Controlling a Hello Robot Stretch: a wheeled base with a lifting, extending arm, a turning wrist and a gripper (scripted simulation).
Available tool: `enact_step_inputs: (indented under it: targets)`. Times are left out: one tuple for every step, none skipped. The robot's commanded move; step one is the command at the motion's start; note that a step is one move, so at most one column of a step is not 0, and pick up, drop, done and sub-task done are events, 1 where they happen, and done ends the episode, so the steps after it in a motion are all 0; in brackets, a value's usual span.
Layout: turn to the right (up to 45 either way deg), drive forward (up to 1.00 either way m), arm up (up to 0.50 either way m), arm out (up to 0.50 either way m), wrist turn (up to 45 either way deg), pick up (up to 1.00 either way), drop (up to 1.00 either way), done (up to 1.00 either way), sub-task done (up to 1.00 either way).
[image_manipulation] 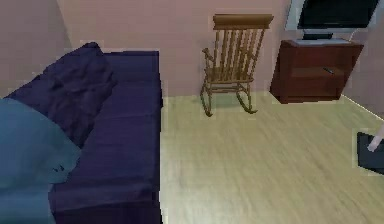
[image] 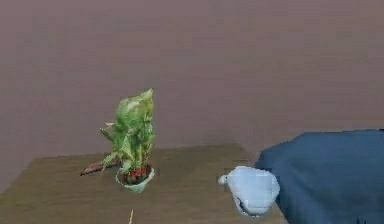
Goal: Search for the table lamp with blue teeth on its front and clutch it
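Lamp point(image: 250, 190), as far as you can tell, is that pale bluish-white lump at the bench's point(image: 50, 190) near right corner, just beside the blue sofa point(image: 330, 175); teeth too blurry to make out. Left of it sits a leafy potted plant point(image: 132, 140). Out the arm side, past the sofa, a rocking chair point(image_manipulation: 235, 65) and dresser point(image_manipulation: 318, 70) stand by the far wall point(image_manipulation: 150, 30). Claw state: can't tell.

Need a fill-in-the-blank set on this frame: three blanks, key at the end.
1. The leafy green plant in a pale pot stands on a brown wooden ____.
2. The slatted wooden chair beside the dark blue sofa is a ____ chair.
3. The dark flat screen sits ____ the reddish-brown wooden cabinet.
Missing words: table; rocking; on.
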Motion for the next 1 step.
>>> enact_step_inputs:
  targets:
    - [-45.0,0.00,0.00,0.00,0.0,0.00,0.00,0.00,0.00]
